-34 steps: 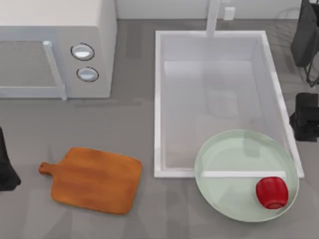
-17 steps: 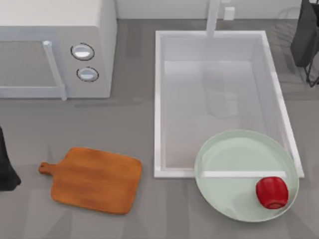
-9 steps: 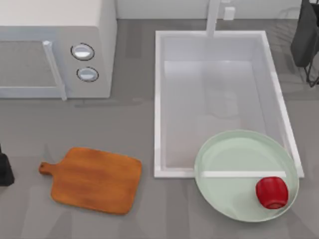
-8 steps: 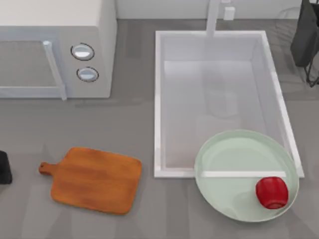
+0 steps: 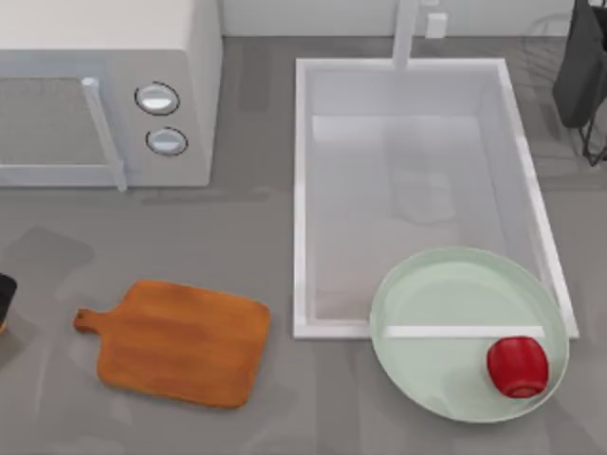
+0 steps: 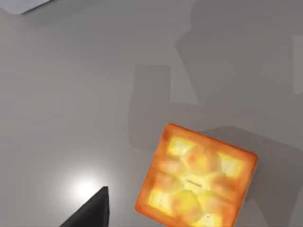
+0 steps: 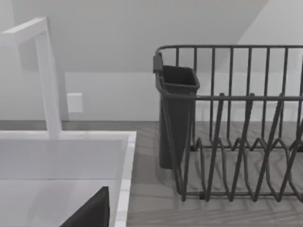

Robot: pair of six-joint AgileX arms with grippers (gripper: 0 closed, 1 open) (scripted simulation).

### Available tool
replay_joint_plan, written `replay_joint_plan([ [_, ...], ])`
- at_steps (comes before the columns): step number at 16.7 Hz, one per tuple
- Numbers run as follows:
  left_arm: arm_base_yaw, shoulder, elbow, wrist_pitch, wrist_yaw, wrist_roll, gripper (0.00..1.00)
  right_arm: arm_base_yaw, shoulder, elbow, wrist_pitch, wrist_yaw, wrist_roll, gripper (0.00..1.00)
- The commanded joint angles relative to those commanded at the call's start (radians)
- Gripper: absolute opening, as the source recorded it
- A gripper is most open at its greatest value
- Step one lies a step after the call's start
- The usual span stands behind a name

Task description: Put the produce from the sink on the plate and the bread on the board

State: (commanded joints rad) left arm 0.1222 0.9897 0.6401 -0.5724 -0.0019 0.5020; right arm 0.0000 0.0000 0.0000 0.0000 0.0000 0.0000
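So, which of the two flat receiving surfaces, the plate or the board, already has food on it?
The pale green plate, overlapping the sink corner, carries the red pepper. The wooden board is bare.

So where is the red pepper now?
In the top view the red pepper lies on the green plate, near its lower right rim, at the sink's front corner.

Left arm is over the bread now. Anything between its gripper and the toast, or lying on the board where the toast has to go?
Nothing visible. In the left wrist view the bread lies alone on bare grey table below the camera, one finger beside it. In the top view the board is bare.
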Motion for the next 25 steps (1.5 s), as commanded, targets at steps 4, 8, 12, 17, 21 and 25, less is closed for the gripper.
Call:
replay_joint_plan([
  [4, 0.039, 0.344, 0.222, -0.203, 0.002, 0.179, 1.00, 0.000, 0.000, 0.000, 0.000, 0.000, 0.000, 1.00],
  [8, 0.069, 0.601, 0.403, -0.348, 0.002, 0.316, 1.00, 0.000, 0.000, 0.000, 0.000, 0.000, 0.000, 1.00],
  [12, 0.085, 0.723, 0.498, -0.418, 0.001, 0.385, 1.00, 0.000, 0.000, 0.000, 0.000, 0.000, 0.000, 1.00],
  [17, 0.081, 0.727, 0.500, -0.419, 0.001, 0.388, 1.00, 0.000, 0.000, 0.000, 0.000, 0.000, 0.000, 1.00],
  [21, 0.084, 0.762, 0.456, -0.345, 0.001, 0.387, 1.00, 0.000, 0.000, 0.000, 0.000, 0.000, 0.000, 1.00],
  [25, 0.087, 0.834, 0.373, -0.179, 0.001, 0.391, 1.00, 0.000, 0.000, 0.000, 0.000, 0.000, 0.000, 1.00],
])
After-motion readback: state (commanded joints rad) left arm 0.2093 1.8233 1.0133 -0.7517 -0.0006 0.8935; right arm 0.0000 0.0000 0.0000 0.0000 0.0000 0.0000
